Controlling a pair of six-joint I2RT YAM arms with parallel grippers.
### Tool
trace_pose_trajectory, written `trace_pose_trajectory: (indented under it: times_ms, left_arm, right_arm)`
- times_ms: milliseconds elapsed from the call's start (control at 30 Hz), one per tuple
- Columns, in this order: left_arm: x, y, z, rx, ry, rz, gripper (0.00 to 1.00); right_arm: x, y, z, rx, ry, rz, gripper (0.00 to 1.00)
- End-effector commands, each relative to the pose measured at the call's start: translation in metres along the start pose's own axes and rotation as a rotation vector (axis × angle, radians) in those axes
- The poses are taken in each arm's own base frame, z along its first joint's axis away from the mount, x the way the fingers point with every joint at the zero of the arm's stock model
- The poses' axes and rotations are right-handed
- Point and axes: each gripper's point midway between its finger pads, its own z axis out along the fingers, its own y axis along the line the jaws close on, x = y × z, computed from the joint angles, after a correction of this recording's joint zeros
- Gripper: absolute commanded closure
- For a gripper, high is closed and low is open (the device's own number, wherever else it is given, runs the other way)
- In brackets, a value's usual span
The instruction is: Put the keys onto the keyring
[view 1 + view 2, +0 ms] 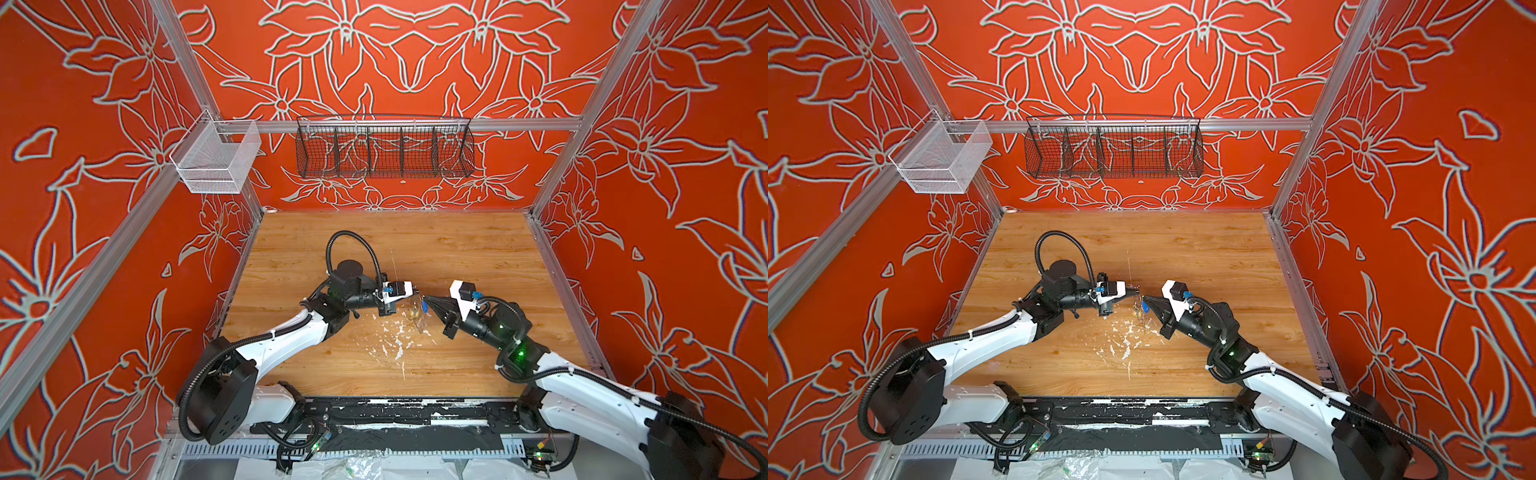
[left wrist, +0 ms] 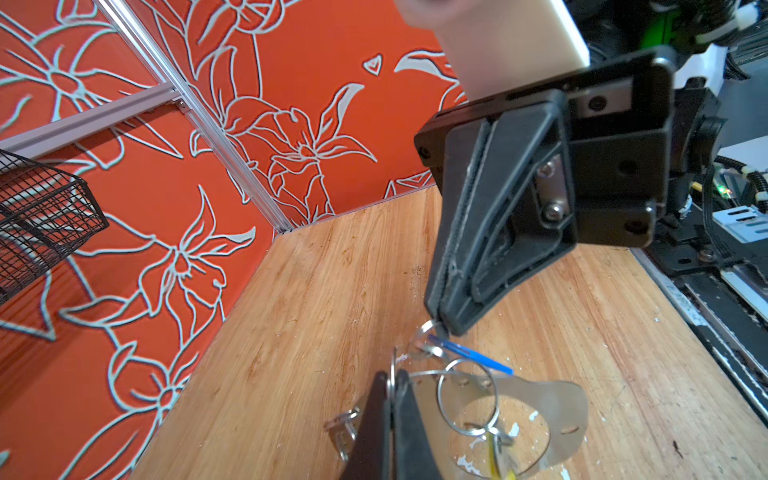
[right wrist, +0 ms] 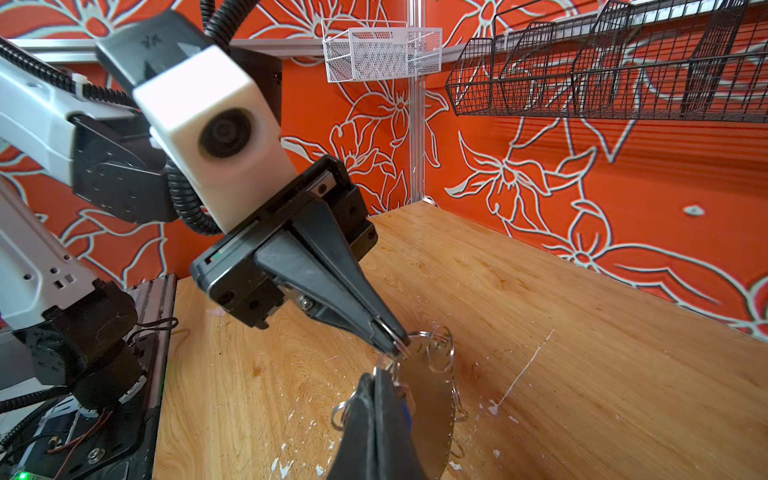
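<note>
The keyring (image 2: 561,399), a flat grey plate with a large hole and wire loops on its edge, hangs tilted just above the table. My left gripper (image 2: 391,376) is shut on one of its wire loops; it shows in both top views (image 1: 415,293) (image 1: 1136,293). My right gripper (image 3: 374,376) is shut on the small ring of the blue-tagged key (image 2: 469,353), right beside the left tips (image 1: 426,300). The blue tag (image 1: 1145,306) hangs under the right tips. The yellow-tagged key (image 2: 492,457) hangs from a large loop on the plate.
The wooden table (image 1: 457,249) carries white paint flecks (image 1: 395,340) near the front middle. A black wire basket (image 1: 384,151) hangs on the back rail and a white mesh basket (image 1: 216,160) on the left rail. Red patterned walls close in three sides.
</note>
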Motion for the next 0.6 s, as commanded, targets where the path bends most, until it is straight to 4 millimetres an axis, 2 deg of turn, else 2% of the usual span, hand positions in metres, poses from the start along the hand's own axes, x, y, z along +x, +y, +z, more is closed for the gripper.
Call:
trace_pose_trajectory:
  times_ms: [0, 367, 567]
  left_arm:
    - [-0.0177, -0.0003, -0.0007, 0.013, -0.052, 0.064, 1.0]
    - [-0.0166, -0.0057, 0.0, 0.033, -0.055, 0.083, 1.0]
    - [-0.0165, -0.0062, 0.0005, 0.034, -0.056, 0.086, 1.0]
  right_arm:
    - [-0.0218, 0.0063, 0.0039, -0.033, -0.055, -0.024, 1.0]
    - [-0.0212, -0.0017, 0.0045, 0.012, -0.056, -0.009, 1.0]
    - [-0.0235, 0.0005, 0.0034, 0.002, -0.064, -0.005, 1.0]
